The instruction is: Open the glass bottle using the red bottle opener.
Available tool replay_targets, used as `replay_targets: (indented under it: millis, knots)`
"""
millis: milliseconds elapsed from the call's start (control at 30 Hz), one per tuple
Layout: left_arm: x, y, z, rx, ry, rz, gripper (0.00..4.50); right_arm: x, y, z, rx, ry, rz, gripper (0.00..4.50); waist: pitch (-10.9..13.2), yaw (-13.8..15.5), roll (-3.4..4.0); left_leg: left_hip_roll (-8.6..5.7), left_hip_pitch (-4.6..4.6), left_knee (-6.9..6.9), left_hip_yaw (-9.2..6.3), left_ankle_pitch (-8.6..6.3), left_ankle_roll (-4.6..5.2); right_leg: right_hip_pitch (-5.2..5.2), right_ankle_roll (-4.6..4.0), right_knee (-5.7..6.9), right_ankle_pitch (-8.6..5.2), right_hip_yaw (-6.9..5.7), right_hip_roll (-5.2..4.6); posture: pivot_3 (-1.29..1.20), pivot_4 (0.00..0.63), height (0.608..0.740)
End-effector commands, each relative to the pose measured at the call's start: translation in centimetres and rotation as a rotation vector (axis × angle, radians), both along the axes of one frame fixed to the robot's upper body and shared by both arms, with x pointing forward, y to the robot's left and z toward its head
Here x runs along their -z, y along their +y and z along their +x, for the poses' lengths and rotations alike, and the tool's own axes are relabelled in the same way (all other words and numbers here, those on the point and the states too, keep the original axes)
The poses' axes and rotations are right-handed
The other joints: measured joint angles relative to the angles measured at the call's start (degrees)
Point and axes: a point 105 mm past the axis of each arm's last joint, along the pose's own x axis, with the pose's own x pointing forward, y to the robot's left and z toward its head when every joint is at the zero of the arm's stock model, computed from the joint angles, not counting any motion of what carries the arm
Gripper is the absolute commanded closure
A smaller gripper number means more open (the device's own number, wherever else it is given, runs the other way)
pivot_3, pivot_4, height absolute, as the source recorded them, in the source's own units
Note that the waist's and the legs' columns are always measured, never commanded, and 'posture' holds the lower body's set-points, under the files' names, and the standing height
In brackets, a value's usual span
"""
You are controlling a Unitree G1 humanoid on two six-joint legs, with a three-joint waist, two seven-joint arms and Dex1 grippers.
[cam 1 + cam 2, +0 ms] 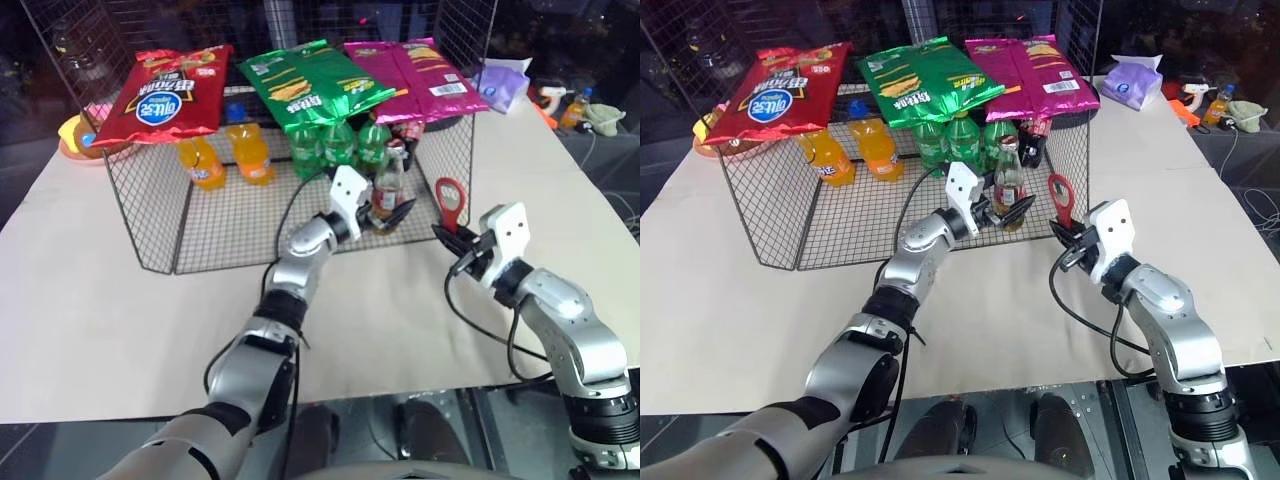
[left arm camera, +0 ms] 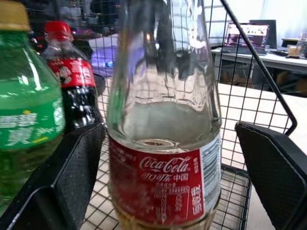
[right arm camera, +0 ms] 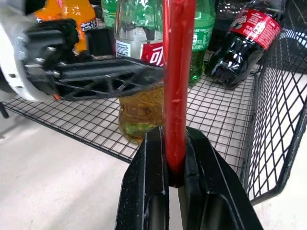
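The glass bottle [image 1: 388, 188] stands upright on the wire floor at the open front edge of the wire rack [image 1: 150, 215], toward the robot's right end of it, with amber liquid low in its body and a red-and-white label around the middle. The left gripper [image 1: 392, 214] has its two black fingers [image 2: 72, 177] spread wide, one on each side of the bottle's lower body; in the left wrist view there is a gap between each finger and the glass, so nothing is pinched.

Just beside the bottle, outside the rack's corner, the red bottle opener [image 1: 451, 199] is held upright with its round head on top. The right gripper [image 1: 447, 233] has its jaws pressed together on the opener's handle (the right wrist view shows the red shaft rising from between the two fingers).

Behind the bottle stand green bottles [image 1: 338, 145], a dark cola bottle [image 3: 242, 40] and, further to the robot's left, orange bottles [image 1: 225, 157]. Three snack bags [image 1: 165, 92] in red, green and magenta lie across the top of the rack. The rack sits on a pale table [image 1: 80, 300].
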Motion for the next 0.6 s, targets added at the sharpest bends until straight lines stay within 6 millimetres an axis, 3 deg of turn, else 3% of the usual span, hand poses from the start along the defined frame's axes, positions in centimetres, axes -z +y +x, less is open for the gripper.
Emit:
replay_targets:
  millis: [33, 533, 567, 600]
  knots:
    - [-1.13, -0.43, 0.32, 0.005, -0.043, -0.014, 0.01, -1.5, 0.19, -0.39, 0.001, -0.071, -0.001, 4.5, 0.0, 0.03, 0.0, 0.0, 0.0, 0.01, 0.0, 0.0, 0.0, 0.0, 0.0, 0.0, 0.0, 0.0, 0.0, 0.0, 0.15, 0.74]
    - [-1.23, -1.2, 0.9, -0.012, -0.04, -0.042, 0.01, -1.03, 0.59, -0.44, 0.0, -0.068, -0.021, 4.5, 0.0, 0.04, -0.01, -0.05, -0.01, 0.07, -0.02, 0.0, 0.0, 0.01, 0.0, 0.03, 0.0, -0.02, -0.01, 0.0, 0.15, 0.74]
    - [-1.31, -1.17, 0.87, -0.009, -0.044, -0.048, 0.51, -1.03, 0.59, -0.42, 0.0, -0.069, -0.021, 4.5, 0.0, 0.03, -0.01, -0.05, -0.01, 0.09, -0.02, 0.0, 0.0, 0.01, 0.0, 0.04, 0.0, -0.02, -0.01, 0.0, 0.15, 0.74]
    - [-1.36, -1.11, 0.88, -0.009, -0.047, -0.05, 0.71, -0.99, 0.58, -0.43, 0.0, -0.068, -0.023, 4.5, 0.0, 0.03, -0.01, -0.05, -0.01, 0.09, -0.02, 0.0, 0.0, 0.01, 0.0, 0.04, 0.0, -0.02, -0.01, 0.0, 0.15, 0.74]
